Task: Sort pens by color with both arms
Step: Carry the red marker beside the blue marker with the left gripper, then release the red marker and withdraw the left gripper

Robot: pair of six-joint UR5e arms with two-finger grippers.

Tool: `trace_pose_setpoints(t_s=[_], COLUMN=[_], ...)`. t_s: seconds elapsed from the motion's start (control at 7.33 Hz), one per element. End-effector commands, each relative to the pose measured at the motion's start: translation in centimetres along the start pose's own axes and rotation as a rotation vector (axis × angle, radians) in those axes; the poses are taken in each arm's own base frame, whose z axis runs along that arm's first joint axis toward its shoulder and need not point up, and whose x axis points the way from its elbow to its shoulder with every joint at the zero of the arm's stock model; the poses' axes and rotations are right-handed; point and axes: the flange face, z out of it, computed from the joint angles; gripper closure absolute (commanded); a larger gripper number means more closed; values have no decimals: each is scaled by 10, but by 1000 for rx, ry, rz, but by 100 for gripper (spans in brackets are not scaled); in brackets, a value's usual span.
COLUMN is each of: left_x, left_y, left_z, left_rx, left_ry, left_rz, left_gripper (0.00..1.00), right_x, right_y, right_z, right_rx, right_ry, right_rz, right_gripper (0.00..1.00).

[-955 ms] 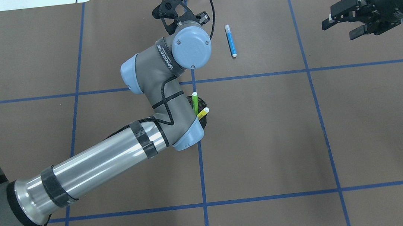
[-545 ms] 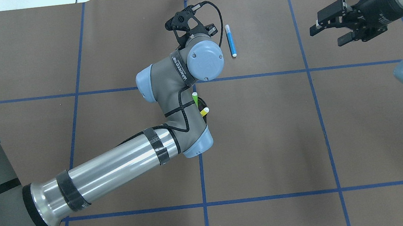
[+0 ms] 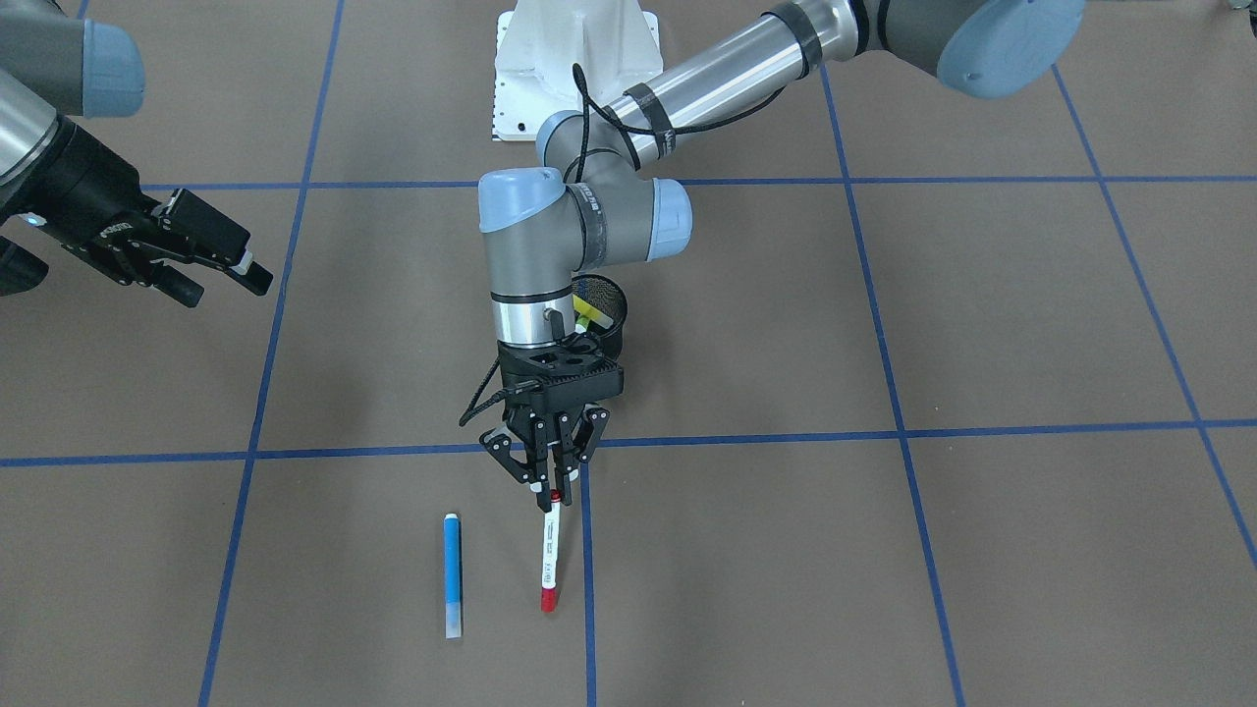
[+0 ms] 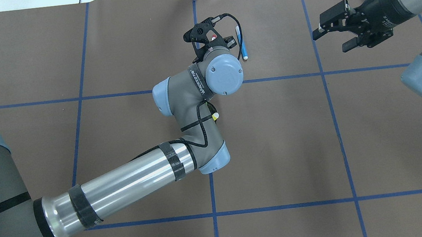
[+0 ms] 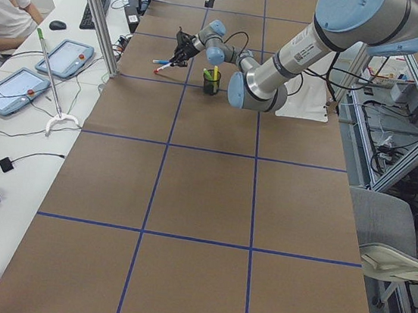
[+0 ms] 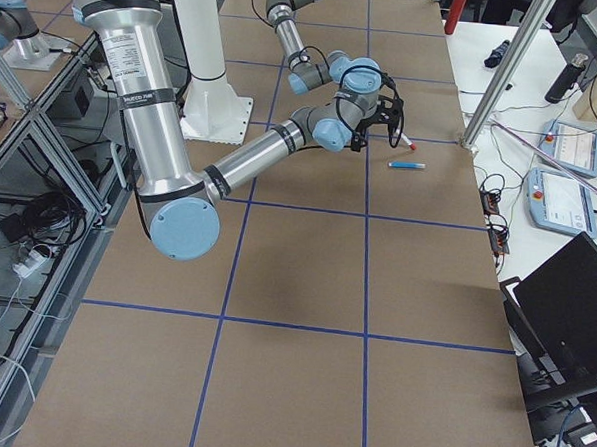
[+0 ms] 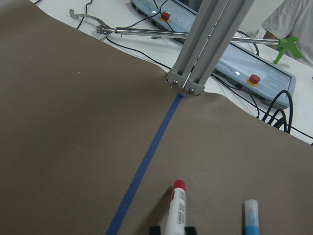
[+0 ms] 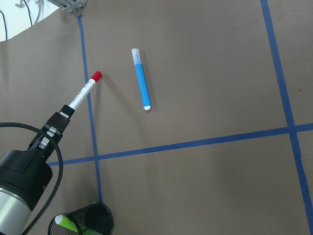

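My left gripper (image 3: pixel 550 481) is shut on the end of the white-barrelled pen (image 3: pixel 549 555), whose red cap points away from me and slants down toward the table. The pen also shows in the left wrist view (image 7: pixel 177 208) and the right wrist view (image 8: pixel 84 93). The blue pen (image 3: pixel 453 574) lies flat on the table just beside it, also seen in the overhead view (image 4: pixel 242 44). The lime green pen (image 8: pixel 66 221) and the yellow pen (image 4: pixel 215 116) stand in the black mesh cup (image 3: pixel 604 304), mostly hidden under my left arm. My right gripper (image 4: pixel 330 41) is open and empty, well off to the right.
Blue tape lines (image 4: pixel 325 83) divide the brown table cover. A metal post (image 7: pixel 195 49) stands at the far table edge just beyond the pens. The white pedestal base (image 3: pixel 574 59) is behind the cup.
My left arm has swung to the right and a little back, carrying the white pen closer to the blue pen. My right gripper has moved left toward the table's middle, still open.
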Motion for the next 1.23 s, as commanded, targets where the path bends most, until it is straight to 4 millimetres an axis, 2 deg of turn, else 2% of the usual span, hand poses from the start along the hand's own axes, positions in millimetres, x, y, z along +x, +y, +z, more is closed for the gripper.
trace_pose_setpoints(t_s=[0.0, 0.14, 0.27, 0.41, 0.55, 0.68, 0.82, 0.95, 1.09], left_x=[5, 15, 25, 12, -22, -74, -123, -181, -224], left_y=[-2, -14, -46, -85, -130, -186, -231, -264, -294], left_z=[-11, -26, -45, -49, -47, -55, -70, -77, -83], left_rx=[-13, -33, -96, -160, -266, -396, -444, -491, -533], left_ry=[29, 64, 111, 131, 133, 131, 139, 126, 132], left_rz=[55, 57, 51, 28, 7, 8, 59, 106, 143], left_gripper=[0, 0, 0, 0, 0, 1, 1, 1, 1], right_x=[-1, -2, -9, -17, -28, -56, -95, -131, -155], right_y=[0, -1, -1, -2, 3, 19, 35, 57, 81], right_z=[2, 2, 7, 11, 24, 52, 73, 96, 121], right_rx=[-6, -4, -9, -14, -14, 9, 23, 26, 29], right_ry=[0, 0, -2, -4, -1, 19, 24, 48, 82], right_rz=[1, 1, -5, 1, -15, -16, 8, -12, -31], right_gripper=[0, 0, 0, 0, 0, 0, 0, 1, 1])
